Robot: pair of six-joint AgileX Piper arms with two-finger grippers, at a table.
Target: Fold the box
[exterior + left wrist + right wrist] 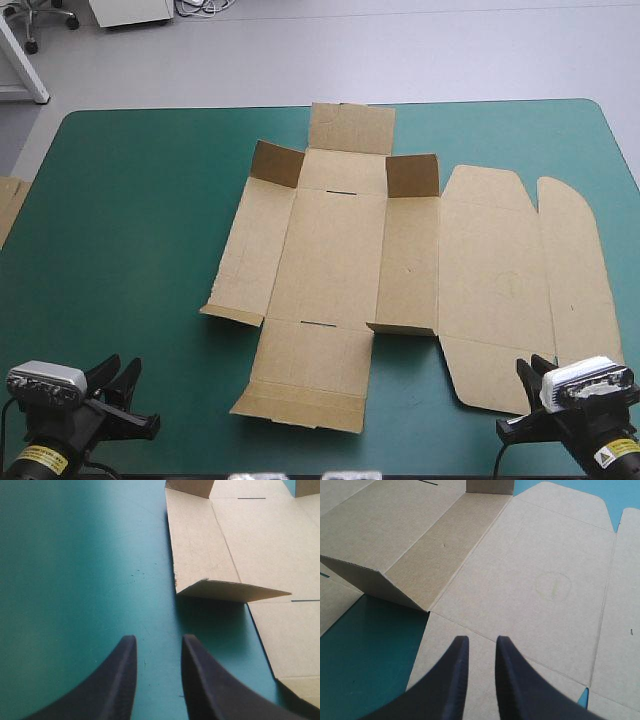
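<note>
The teal-green table [140, 210] carries the brown box [330, 260], a cut sheet spread open from the middle toward the right edge, with its far flap near the far edge. Most panels lie flat on the table, the broad lid panels on the right among them, while two small flaps at the far corners stand up and two at the near corners tilt a little off the surface. A strip of more brown board [8, 205] shows at the left edge, well apart from the box.
</note>
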